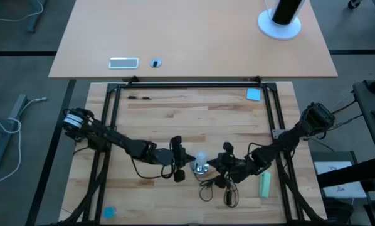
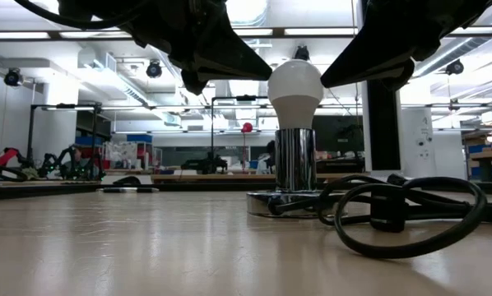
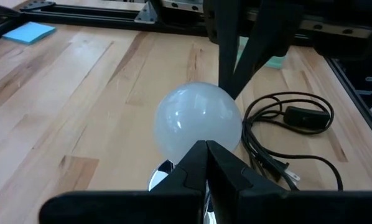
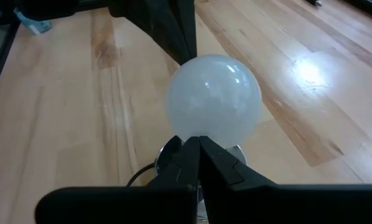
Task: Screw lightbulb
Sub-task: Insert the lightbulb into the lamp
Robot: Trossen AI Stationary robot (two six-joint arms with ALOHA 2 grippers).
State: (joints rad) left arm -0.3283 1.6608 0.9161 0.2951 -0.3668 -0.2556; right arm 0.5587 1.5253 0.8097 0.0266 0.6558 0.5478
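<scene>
Between both end effectors: lightbulb [image 2: 295, 89] upright in socket [image 2: 294, 164].

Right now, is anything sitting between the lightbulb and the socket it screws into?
Nothing visible. The lightbulb stands upright with its base already in the socket; the left gripper and right gripper flank it, fingers shut.

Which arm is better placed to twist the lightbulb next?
Hard to call; slightly the left. The lightbulb stands upright in the socket, with the left gripper and right gripper both shut, tips at it from opposite sides. The cord lies on the right arm's side.
</scene>
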